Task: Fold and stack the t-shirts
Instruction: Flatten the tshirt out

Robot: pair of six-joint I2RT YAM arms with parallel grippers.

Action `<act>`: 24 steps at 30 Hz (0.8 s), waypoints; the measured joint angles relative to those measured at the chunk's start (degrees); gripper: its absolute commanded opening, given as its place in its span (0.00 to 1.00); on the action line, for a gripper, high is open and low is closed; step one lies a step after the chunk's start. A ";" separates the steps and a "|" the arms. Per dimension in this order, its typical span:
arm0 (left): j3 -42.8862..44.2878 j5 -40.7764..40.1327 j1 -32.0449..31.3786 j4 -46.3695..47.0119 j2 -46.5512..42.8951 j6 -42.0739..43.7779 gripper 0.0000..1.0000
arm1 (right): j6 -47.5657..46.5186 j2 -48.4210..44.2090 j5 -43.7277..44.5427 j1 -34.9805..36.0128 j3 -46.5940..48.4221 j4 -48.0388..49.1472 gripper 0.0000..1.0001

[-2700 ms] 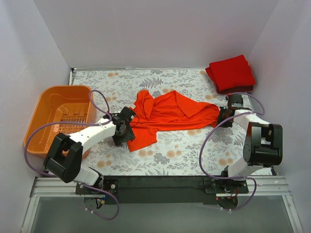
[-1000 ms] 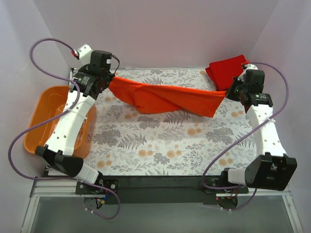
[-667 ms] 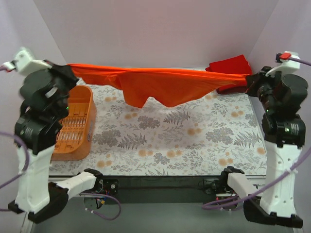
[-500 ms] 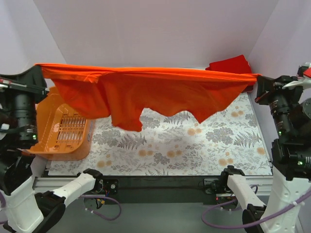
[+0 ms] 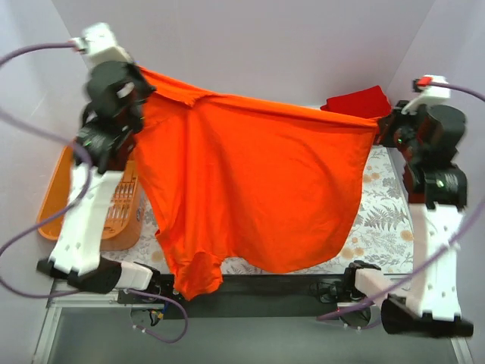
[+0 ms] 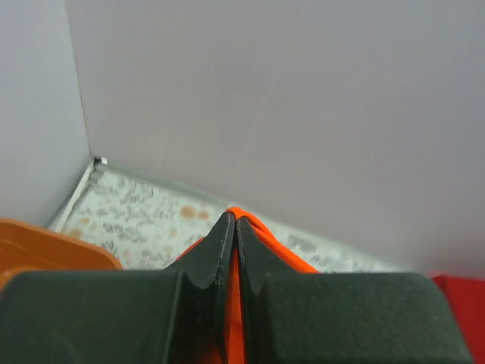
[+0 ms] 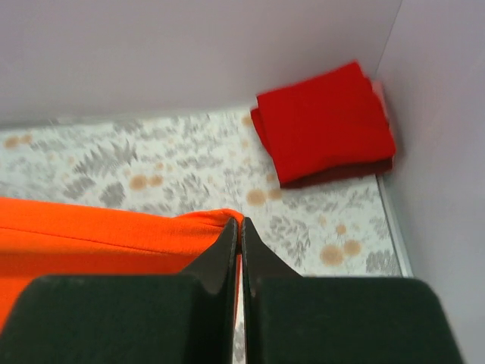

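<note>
The bright orange-red t-shirt (image 5: 250,189) hangs spread wide in the air between both raised arms, its lower edge drooping toward the table's near edge. My left gripper (image 5: 141,74) is shut on its upper left corner; the cloth (image 6: 261,239) shows pinched between the fingers (image 6: 214,250). My right gripper (image 5: 381,129) is shut on the opposite corner, orange fabric (image 7: 106,231) bunched beside its fingers (image 7: 220,254). The deeper red t-shirt (image 5: 356,102) lies folded at the far right corner, also in the right wrist view (image 7: 326,121).
An orange plastic basket (image 5: 53,193) sits at the table's left side, mostly behind the left arm. The floral tablecloth (image 5: 383,205) shows at the right. White walls enclose the back and both sides.
Both arms lifted the orange-red t-shirt off the table and stretched it out. In the last half second its lower edge swung toward the table's near edge and it now hangs much lower, fully opened.
</note>
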 measured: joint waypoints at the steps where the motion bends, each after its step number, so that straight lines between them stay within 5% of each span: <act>1: -2.47 0.09 0.11 1.01 2.21 0.09 0.00 | -0.28 2.16 0.02 -0.07 -2.12 0.39 0.01; 6: -17.35 3.50 1.11 5.66 16.90 -1.25 0.00 | -1.05 12.85 -0.20 -0.39 -17.57 8.22 0.01; 10: -21.09 7.02 2.58 6.08 32.26 -2.95 0.00 | -0.83 24.55 -0.22 -0.44 -25.97 14.36 0.01; 17: -16.92 12.09 5.07 5.77 49.86 -5.27 0.00 | 0.57 44.41 -0.63 -0.61 -24.59 24.02 0.01; 24: -11.32 15.93 6.64 5.40 52.35 -7.21 0.00 | 0.26 51.28 -0.92 -0.92 -19.34 27.21 0.01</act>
